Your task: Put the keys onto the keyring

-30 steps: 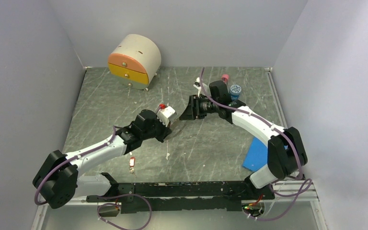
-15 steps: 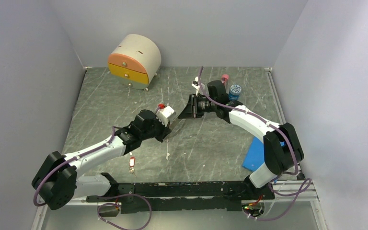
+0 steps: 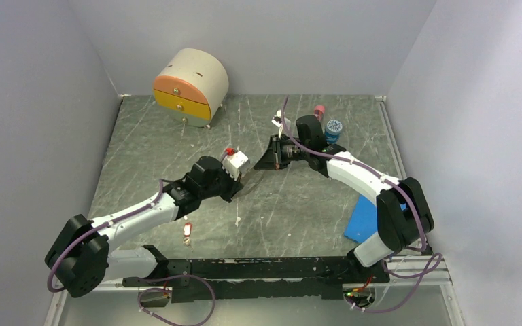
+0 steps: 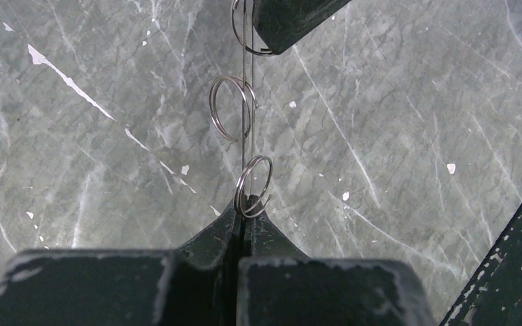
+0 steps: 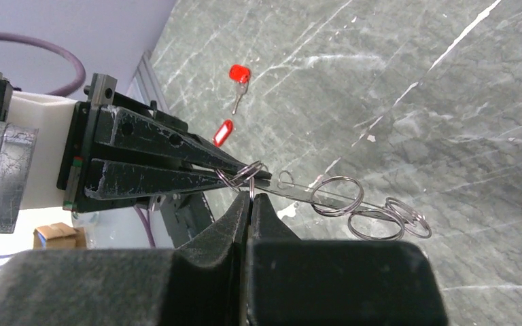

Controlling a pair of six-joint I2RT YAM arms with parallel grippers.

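The white labels on the keys (image 3: 187, 231) are too small for me to read, as is the print on the blue jar lid (image 3: 333, 126) behind my right claw. Both arms bend inward, claws meeting tip to tip. My left claw (image 4: 243, 216) is clamped on the keyring (image 4: 244, 146), whose wire runs straight ahead through small split rings (image 4: 211, 109). My right claw (image 5: 250, 198) is pressed together. The keys lie on the table beside my left forearm

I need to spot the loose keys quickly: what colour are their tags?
Red; the key tags show clearest in the right wrist view.
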